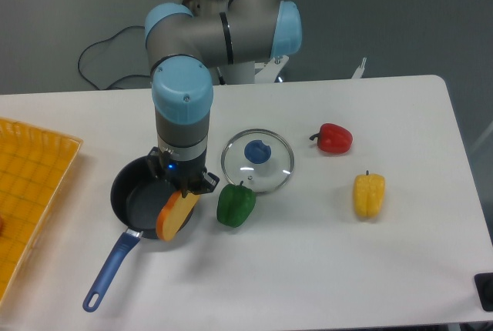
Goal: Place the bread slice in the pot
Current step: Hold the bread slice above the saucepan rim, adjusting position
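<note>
Bread, a flat pale-orange toy slice (176, 215), is hanging tilted over the right rim of the small dark saucepan (139, 200) left of centre, the claw (185, 189) grasping its top edge, probably for lowering inside.

My gripper is showing below my wrist, its jaws nearly closed on the bread. It is hiding the far right rim of the pot (135, 196). The yellow tray (31, 192) is running off the table's left edge. A dark object (485, 291) is being cut off at the near right corner.
</note>
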